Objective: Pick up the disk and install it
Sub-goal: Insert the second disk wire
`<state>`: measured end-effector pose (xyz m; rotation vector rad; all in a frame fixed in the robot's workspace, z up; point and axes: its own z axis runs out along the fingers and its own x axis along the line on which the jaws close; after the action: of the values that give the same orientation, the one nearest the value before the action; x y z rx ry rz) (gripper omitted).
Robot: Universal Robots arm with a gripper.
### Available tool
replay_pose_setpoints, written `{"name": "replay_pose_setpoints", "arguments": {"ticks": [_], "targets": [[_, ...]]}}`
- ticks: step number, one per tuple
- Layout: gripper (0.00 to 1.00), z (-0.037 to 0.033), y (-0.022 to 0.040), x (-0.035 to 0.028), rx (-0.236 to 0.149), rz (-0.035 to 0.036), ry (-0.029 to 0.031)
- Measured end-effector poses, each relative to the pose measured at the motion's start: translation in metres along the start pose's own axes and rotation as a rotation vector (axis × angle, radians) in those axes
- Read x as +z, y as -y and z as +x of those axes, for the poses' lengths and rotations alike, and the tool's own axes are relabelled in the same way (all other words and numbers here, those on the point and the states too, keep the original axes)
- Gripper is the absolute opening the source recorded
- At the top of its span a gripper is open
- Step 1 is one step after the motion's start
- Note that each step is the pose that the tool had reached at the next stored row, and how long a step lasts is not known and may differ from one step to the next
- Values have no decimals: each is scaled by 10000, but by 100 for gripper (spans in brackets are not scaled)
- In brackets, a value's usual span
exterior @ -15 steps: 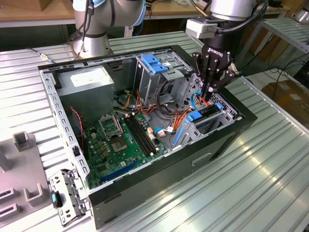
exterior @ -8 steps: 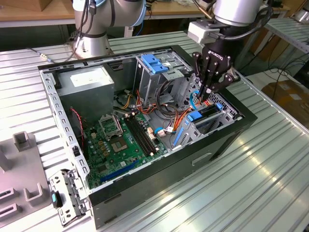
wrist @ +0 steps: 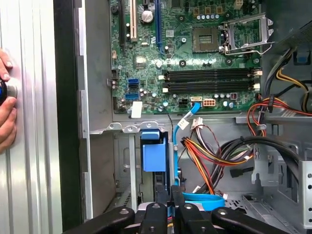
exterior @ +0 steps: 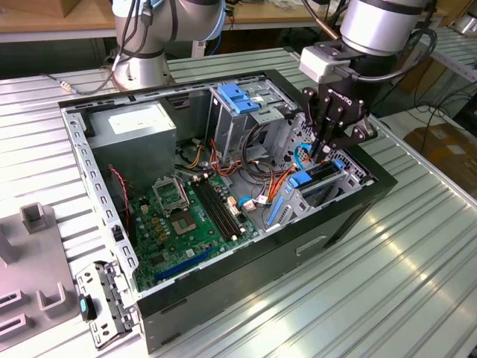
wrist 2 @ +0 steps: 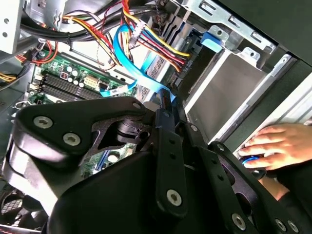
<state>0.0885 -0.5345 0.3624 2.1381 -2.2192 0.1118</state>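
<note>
The disk (exterior: pixel 319 176) sits tilted in the drive bay at the case's end on the exterior view's right, with blue rails along its edges. In the second wrist view it shows as a dark strip in the grey cage, a blue tab at its far end. In the first wrist view its blue carrier end (wrist: pixel 153 153) shows beyond the fingers. My gripper (exterior: pixel 322 151) hangs straight over the disk, nearly shut, fingers (wrist 2: pixel 163 105) slightly apart. The tips reach the disk's upper edge; I cannot tell whether they touch it.
The open computer case (exterior: pixel 149 306) lies on a ribbed metal table. Inside are the green motherboard (exterior: pixel 186 224), the grey power supply (exterior: pixel 138 123), a blue bracket (exterior: pixel 237 97) and loose cables (wrist: pixel 214 156). A person's hand (wrist 2: pixel 278 144) rests on a round button beside the case.
</note>
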Motion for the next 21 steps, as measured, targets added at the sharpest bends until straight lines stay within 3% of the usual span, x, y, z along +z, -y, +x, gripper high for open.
{"name": "replay_pose_setpoints", "arguments": {"ticks": [2,18,19,20,21], "targets": [[16,16,0,9,-27,18,41],[16,21,0,10,-48,23,43],[16,31,0,11,-47,27,66],[16,45,0,15,-44,33,143],[16,85,1,23,-43,39,342]]}}
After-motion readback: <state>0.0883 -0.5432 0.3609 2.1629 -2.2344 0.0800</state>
